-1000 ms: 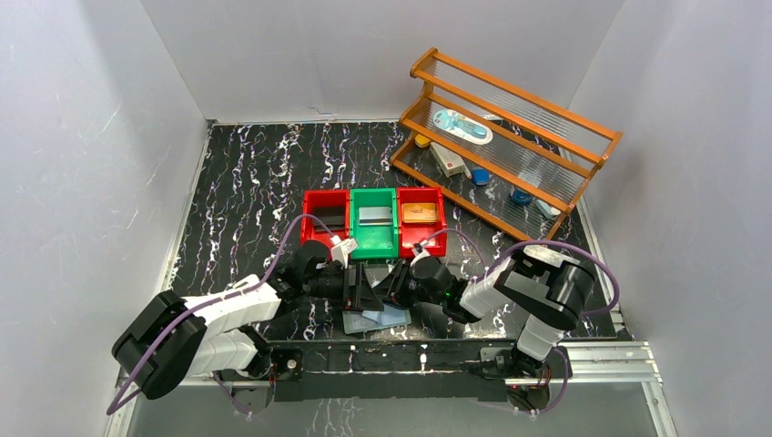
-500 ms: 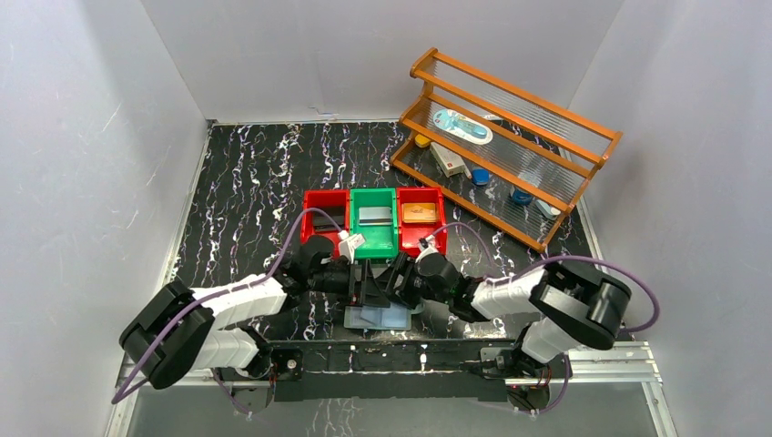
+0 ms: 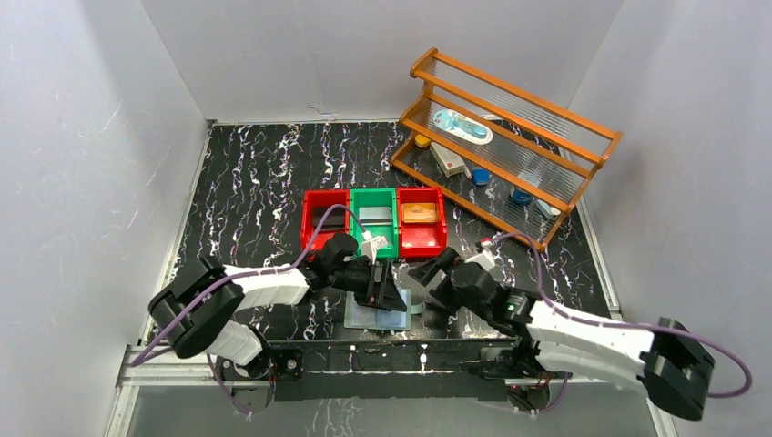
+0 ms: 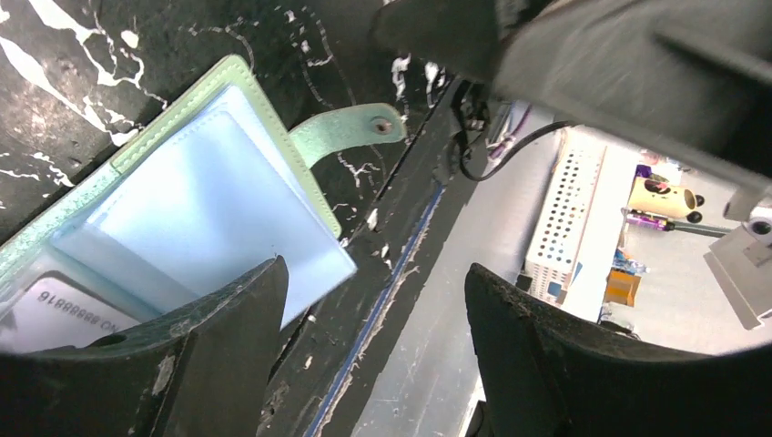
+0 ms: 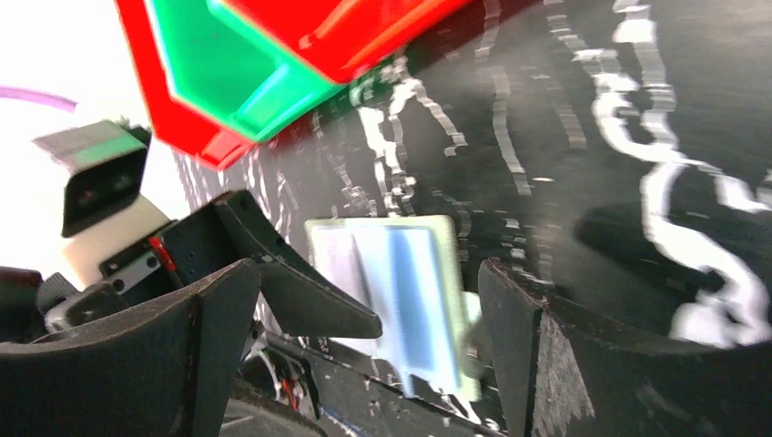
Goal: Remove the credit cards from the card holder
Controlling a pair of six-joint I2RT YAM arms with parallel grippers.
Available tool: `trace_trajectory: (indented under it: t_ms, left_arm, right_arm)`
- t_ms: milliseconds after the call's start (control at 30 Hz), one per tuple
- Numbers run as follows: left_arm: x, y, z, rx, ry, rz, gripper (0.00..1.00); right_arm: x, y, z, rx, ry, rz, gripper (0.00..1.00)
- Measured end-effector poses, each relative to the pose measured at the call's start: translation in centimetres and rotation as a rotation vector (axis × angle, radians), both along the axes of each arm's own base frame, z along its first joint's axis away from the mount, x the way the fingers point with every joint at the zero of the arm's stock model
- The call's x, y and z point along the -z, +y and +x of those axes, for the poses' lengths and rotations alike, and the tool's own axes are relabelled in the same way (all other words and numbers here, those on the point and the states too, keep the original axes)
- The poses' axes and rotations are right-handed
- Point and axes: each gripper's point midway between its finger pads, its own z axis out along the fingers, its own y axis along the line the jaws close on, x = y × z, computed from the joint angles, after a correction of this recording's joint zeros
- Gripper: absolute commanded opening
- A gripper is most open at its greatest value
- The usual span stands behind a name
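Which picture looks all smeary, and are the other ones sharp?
Right wrist view: smeary, with the card holder and the bins streaked, and the top left corner washed out white. Left wrist view: sharp on the holder's pale blue sleeves, while the bottom corners fade to black. Top external view: crisp and evenly lit across the table.

We see the card holder (image 3: 369, 318) lying open at the tabletop's (image 3: 246, 191) near edge, three bins (image 3: 373, 192) in a row just behind it, the rack (image 3: 510, 137) back right.
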Motion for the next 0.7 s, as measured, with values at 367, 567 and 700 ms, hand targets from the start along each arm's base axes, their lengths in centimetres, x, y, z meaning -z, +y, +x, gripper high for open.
trace_trajectory:
  t_ms: [367, 567, 700]
  left_arm:
    - [-1.8, 2.1, 1.9, -0.132, -0.189, 0.171, 0.82]
    - [-4.4, 5.7, 5.0, -0.340, -0.337, 0.287, 0.97]
    - [-4.2, 9.5, 6.5, -0.467, -0.362, 0.426, 0.98]
  right_arm:
    - [0.5, -5.3, -1.0, 0.084, -0.102, 0.048, 0.90]
    - [-0.7, -3.4, -0.4, -0.011, -0.081, -0.123, 0.79]
    - [-1.5, -0.1, 0.2, -0.116, -0.069, -0.195, 0.73]
